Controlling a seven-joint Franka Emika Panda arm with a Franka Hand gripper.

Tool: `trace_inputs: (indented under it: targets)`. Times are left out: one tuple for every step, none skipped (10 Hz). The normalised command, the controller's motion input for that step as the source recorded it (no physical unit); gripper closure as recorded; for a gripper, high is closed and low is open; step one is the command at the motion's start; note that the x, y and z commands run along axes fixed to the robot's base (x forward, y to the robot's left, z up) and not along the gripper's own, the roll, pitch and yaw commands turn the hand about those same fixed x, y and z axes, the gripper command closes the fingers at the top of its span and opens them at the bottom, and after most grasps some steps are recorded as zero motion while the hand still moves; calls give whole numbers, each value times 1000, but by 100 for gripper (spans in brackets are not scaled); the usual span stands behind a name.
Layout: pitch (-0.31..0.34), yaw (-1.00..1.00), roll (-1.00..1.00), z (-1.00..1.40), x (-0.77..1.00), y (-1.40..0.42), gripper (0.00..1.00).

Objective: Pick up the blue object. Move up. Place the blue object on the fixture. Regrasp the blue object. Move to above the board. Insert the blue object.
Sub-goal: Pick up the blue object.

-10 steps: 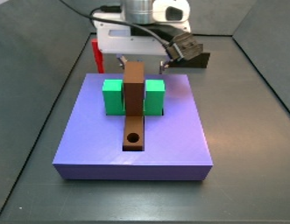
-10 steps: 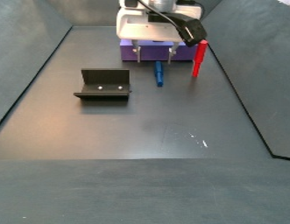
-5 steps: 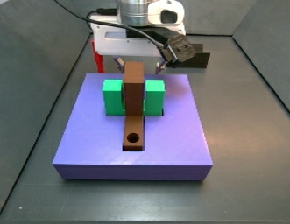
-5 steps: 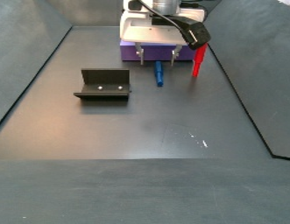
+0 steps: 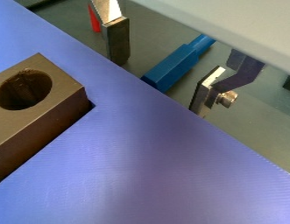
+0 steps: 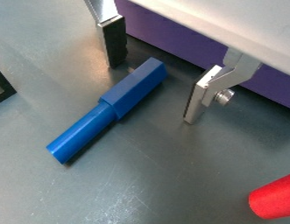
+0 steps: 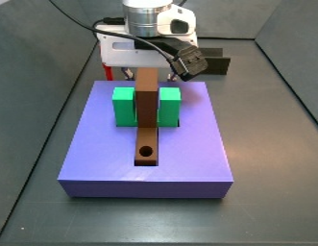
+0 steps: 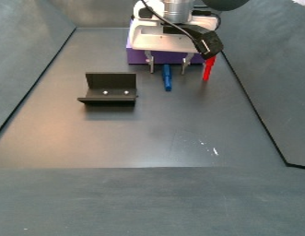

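The blue object [image 6: 106, 114] lies flat on the dark floor just in front of the board [image 7: 148, 144], and it also shows in a side view [image 8: 169, 78]. My gripper [image 6: 159, 74] is open and low over the floor. Its fingers [image 6: 112, 39] stand on either side of the peg's thicker end without touching it, as the wrist view over the board's edge [image 5: 165, 63] also shows. The fixture [image 8: 109, 89] stands apart on the floor, empty. The board carries green blocks [image 7: 124, 106] and a brown bar with a round hole [image 7: 147, 152].
A red peg [image 8: 207, 66] stands upright on the floor beside the board, close to my gripper, and shows in a wrist view [image 6: 273, 194]. Dark walls enclose the floor on all sides.
My gripper has come down beside the board's edge, so its open fingers now straddle the blue object. The peg, the fixture and the board have not moved.
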Motion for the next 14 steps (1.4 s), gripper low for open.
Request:
trace_inputs:
  targets:
    - [-136,0,-21,-3,-31,0,0]
    - [0,0,0,0,0,0,0]
    - [0,0,0,0,0,0,100]
    - [0,0,0,0,0,0,100]
    - [0,0,0,0,0,0,100]
    - [0,0,0,0,0,0,100]
    - [0,0,0,0,0,0,100]
    - [0,0,0,0,0,0,100]
    - [0,0,0,0,0,0,100]
    - [0,0,0,0,0,0,100]
    - [0,0,0,0,0,0,100]
    - [0,0,0,0,0,0,100]
    - [0,0,0,0,0,0,100]
    - [0,0,0,0,0,0,100]
